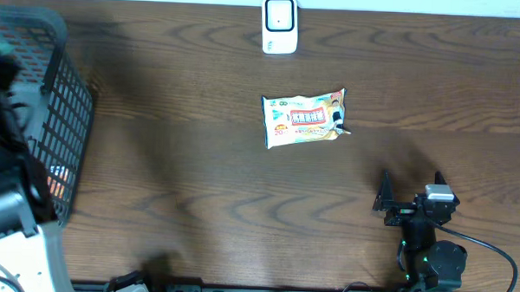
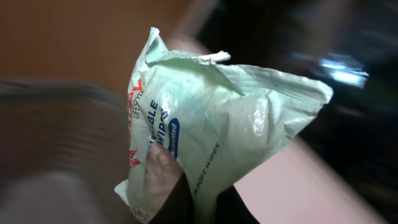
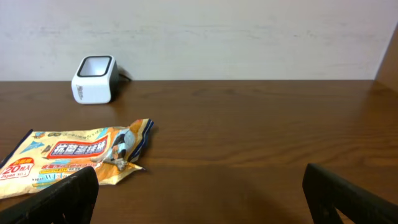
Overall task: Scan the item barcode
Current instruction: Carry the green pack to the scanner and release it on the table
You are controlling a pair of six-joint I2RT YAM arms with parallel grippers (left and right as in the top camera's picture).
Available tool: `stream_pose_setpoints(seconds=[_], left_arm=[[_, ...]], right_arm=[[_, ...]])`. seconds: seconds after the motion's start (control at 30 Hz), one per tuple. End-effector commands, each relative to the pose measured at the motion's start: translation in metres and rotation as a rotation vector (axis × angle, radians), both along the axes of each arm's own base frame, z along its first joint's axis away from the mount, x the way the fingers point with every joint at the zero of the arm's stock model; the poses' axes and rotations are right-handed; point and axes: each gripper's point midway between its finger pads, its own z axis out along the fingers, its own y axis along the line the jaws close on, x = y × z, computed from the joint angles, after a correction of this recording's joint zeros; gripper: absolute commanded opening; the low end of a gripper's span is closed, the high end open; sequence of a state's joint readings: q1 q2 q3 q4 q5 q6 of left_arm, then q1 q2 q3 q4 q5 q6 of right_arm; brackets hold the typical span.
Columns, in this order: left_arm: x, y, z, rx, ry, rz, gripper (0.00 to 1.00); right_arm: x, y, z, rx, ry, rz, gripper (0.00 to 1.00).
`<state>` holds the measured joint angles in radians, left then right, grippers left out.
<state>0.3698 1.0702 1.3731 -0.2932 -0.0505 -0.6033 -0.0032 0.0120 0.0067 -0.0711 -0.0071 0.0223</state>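
Clamping low on a pale-green plastic wipes pack (image 2: 230, 118), the left gripper (image 2: 186, 202) was noted near the grey mesh basket (image 1: 70, 113). Barcode not seen; pack was judged to need flattening and facing toward the white scanner (image 1: 280, 25). Right gripper (image 1: 411, 181) was held wide, empty.

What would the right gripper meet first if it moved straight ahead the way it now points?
Nothing, as far as the views show: the open right gripper faces bare table up to the back wall. The orange packet and white scanner lie left of that line; depth is uncertain.
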Motion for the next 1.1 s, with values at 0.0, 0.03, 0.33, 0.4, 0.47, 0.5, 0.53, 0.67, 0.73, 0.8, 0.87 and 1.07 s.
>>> stream_pose_setpoints(seconds=[0.0, 0.03, 0.33, 0.4, 0.47, 0.5, 0.53, 0.67, 0.73, 0.8, 0.87, 1.07], left_arm=[[0.026, -0.079, 0.010, -0.100, -0.062, -0.329, 0.07], [0.031, -0.100, 0.007, -0.104, -0.051, -0.389, 0.07], [0.073, -0.254, -0.075, -0.047, 0.227, -0.790, 0.07], [0.078, -0.277, -0.108, -0.016, 0.336, -0.845, 0.08], [0.084, -0.296, -0.145, 0.015, 0.448, -0.874, 0.07], [0.086, -0.301, -0.162, 0.021, 0.499, -0.872, 0.07], [0.088, -0.306, -0.179, 0.026, 0.551, -0.869, 0.08], [0.088, -0.328, -0.243, 0.033, 0.736, -0.897, 0.07], [0.086, -0.339, -0.268, 0.039, 0.805, -0.913, 0.07], [0.085, -0.349, -0.289, 0.047, 0.855, -0.929, 0.08], [0.084, -0.356, -0.309, 0.058, 0.903, -0.931, 0.08], [0.090, -0.342, -0.349, 0.126, 0.999, -0.828, 0.11]], right_arm=[[0.000, 0.001, -0.001, 0.007, 0.001, 0.005, 0.99], [0.000, 0.001, -0.001, 0.007, 0.001, 0.005, 0.99], [0.000, 0.001, -0.001, 0.006, 0.001, 0.005, 0.99], [0.000, 0.001, -0.001, 0.006, 0.001, 0.005, 0.99], [0.000, 0.001, -0.001, 0.006, 0.001, 0.005, 0.99], [0.000, 0.001, -0.001, 0.006, 0.001, 0.005, 0.99], [0.000, 0.001, -0.001, 0.007, 0.001, 0.005, 0.99], [0.000, 0.001, -0.001, 0.007, 0.001, 0.005, 0.99], [0.000, 0.001, -0.001, 0.007, 0.001, 0.005, 0.99], [0.000, 0.001, -0.001, 0.007, 0.001, 0.005, 0.99], [0.000, 0.001, -0.001, 0.007, 0.001, 0.005, 0.99], [0.000, 0.001, -0.001, 0.007, 0.001, 0.005, 0.99]])
